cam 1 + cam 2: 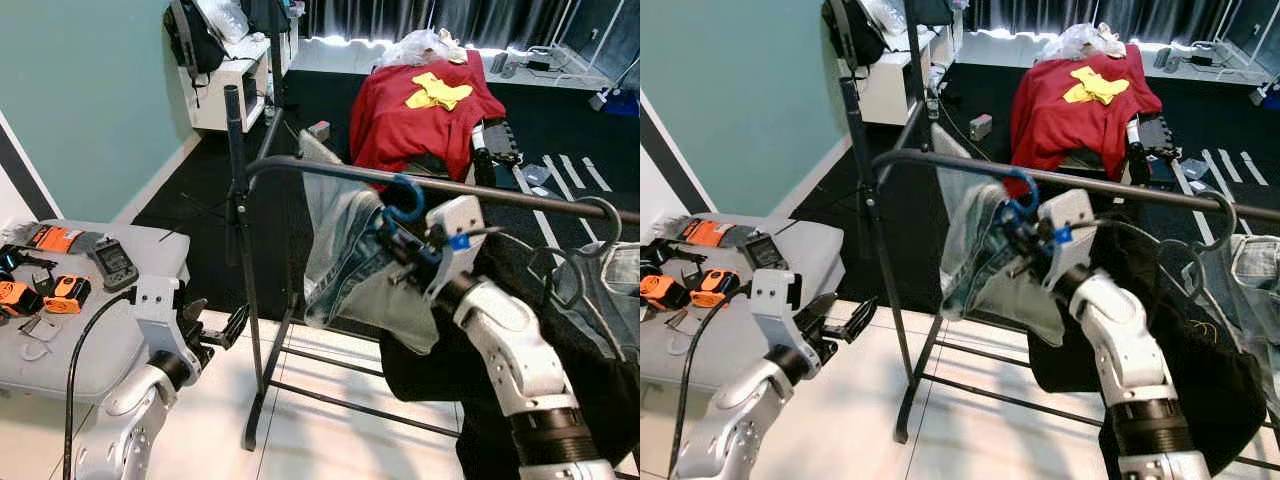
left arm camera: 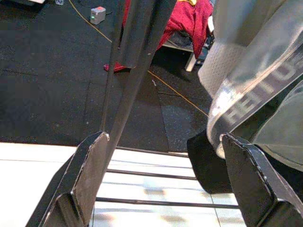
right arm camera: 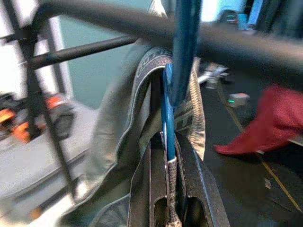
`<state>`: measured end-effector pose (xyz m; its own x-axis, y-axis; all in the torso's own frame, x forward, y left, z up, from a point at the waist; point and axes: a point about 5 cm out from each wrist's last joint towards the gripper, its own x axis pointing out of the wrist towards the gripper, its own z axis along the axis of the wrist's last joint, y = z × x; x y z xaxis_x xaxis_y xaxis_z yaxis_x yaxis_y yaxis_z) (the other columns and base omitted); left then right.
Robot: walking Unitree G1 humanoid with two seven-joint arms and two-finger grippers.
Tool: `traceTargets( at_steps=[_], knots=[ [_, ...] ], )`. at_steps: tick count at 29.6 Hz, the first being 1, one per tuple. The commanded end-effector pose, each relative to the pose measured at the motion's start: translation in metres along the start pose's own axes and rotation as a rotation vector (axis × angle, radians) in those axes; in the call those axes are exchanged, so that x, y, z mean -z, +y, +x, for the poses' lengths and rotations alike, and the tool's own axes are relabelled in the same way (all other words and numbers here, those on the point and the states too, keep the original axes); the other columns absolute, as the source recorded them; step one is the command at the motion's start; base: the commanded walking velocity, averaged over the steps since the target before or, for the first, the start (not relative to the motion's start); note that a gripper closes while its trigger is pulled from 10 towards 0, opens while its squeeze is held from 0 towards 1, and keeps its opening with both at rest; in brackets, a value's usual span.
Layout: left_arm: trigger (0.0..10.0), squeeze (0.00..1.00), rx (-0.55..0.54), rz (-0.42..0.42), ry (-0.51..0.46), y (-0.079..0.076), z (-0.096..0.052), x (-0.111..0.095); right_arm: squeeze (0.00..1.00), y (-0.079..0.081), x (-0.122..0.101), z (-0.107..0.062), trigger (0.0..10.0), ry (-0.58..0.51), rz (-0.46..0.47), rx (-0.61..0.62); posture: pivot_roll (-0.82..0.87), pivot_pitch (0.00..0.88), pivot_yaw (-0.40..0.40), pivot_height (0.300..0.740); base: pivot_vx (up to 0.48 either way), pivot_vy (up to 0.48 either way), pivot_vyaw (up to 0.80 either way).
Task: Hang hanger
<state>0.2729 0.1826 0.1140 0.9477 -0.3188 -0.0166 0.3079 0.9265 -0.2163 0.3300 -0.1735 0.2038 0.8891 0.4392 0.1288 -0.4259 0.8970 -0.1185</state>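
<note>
Grippers near the viewer: the left gripper (image 1: 222, 327) hangs low beside the rack's upright, fingers spread wide, empty. Higher, the right gripper (image 3: 168, 156) pinches the blue hanger (image 1: 405, 196), whose hook curls over the black rail (image 1: 520, 195). Grey garment (image 1: 345, 250) hangs from it. Beyond, red cloth (image 1: 420, 110) drapes furniture.
</note>
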Motion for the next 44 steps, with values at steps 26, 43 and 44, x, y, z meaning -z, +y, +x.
traceTargets(
  at_steps=[26,43,44],
  knots=[
    [10.0,0.0,-0.003,-0.005,0.012,0.001,-0.003,0.001,0.0,-0.057,0.015,0.0,10.0,0.239,-0.009,0.42,-0.09,0.072,0.001,0.74,0.0,0.0,0.0],
    [10.0,0.0,0.033,-0.022,-0.034,-0.003,-0.007,-0.003,1.0,-0.021,0.039,-0.006,10.0,0.206,-0.001,0.31,-0.1,0.08,0.0,0.74,0.0,0.0,0.0],
    [10.0,0.0,0.035,-0.024,-0.04,-0.003,-0.008,-0.004,1.0,-0.018,0.041,-0.008,10.0,0.2,-0.015,0.309,-0.1,0.08,0.0,0.74,0.0,0.0,0.0]
  ],
)
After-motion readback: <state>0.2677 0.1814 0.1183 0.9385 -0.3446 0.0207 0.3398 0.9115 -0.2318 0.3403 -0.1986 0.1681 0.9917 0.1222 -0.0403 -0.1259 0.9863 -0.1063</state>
